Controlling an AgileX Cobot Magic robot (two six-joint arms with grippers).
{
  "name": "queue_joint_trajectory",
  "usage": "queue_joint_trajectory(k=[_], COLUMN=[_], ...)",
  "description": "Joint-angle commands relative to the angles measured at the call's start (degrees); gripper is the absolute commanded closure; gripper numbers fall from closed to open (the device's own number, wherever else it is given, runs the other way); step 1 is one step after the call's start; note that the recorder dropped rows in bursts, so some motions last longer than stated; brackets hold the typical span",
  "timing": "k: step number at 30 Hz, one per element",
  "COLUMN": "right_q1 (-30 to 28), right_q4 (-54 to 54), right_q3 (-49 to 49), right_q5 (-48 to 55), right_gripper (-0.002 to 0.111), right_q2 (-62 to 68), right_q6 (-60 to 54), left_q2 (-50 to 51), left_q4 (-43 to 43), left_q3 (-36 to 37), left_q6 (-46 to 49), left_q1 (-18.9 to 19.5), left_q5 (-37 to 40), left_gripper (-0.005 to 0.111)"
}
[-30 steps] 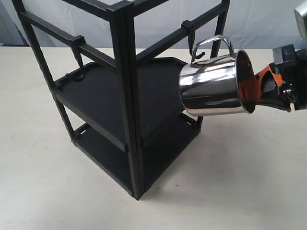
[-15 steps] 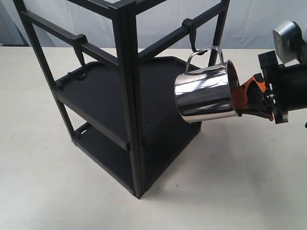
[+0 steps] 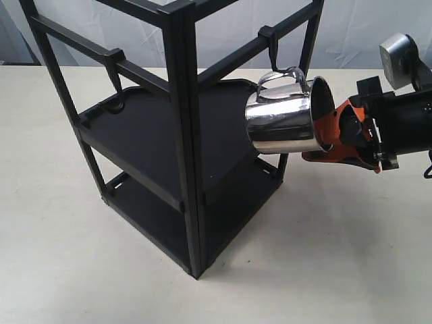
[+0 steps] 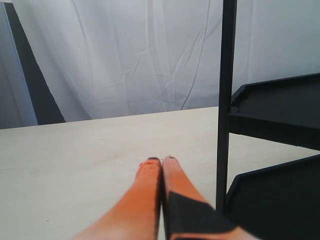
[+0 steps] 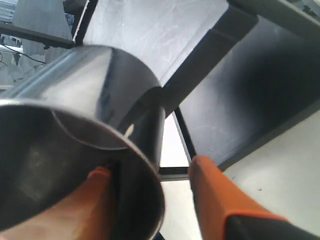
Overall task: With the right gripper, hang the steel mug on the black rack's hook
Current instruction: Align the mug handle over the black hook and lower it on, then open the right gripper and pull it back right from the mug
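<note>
The steel mug (image 3: pixel 282 116) hangs from the rack's hook, let go by the right pincer (image 3: pixel 332 132), which is open around the mug's rim wall, one orange finger (image 5: pixel 95 200) inside the cup and the other outside it. The mug hangs on its side, its long axis roughly level, base toward the black rack (image 3: pixel 179 128) and mouth toward the pincer, with the looped handle turned upward. The hook (image 3: pixel 273 52) hangs from the rack's crossbar directly above that handle; its tip has already entered the loop. The right arm is stretched in nearly level from the right. The left pincer (image 4: pixel 161 161), fingers pressed together and holding nothing, is kept well above the tabletop (image 3: pixel 351 250) beside a rack post.
</note>
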Motion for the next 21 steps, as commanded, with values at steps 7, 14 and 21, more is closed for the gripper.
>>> queue_joint_trajectory(k=[7,14,21], right_q1=[-0.27,-0.27,-3.14], right_q4=[-2.51,-3.01,-3.14], right_q3=[-0.17,-0.17,-0.17], right_q5=[-0.26,-0.26,-0.26], right_gripper=[0.060,0.060,0.060], right_q2=[-0.27,-3.82,-8.05], right_q6=[3.04,4.10,5.34], left_q2=[-0.27,-0.27,-0.27], left_q4=[-0.08,-0.08,-0.08], left_q3=[0.02,0.02,0.02], left_q6=[-0.14,-0.14,-0.14], left_q1=[-0.27,-0.27,-0.27], left_q5=[-0.30,-0.30,-0.30], left_gripper=[0.105,0.105,0.105])
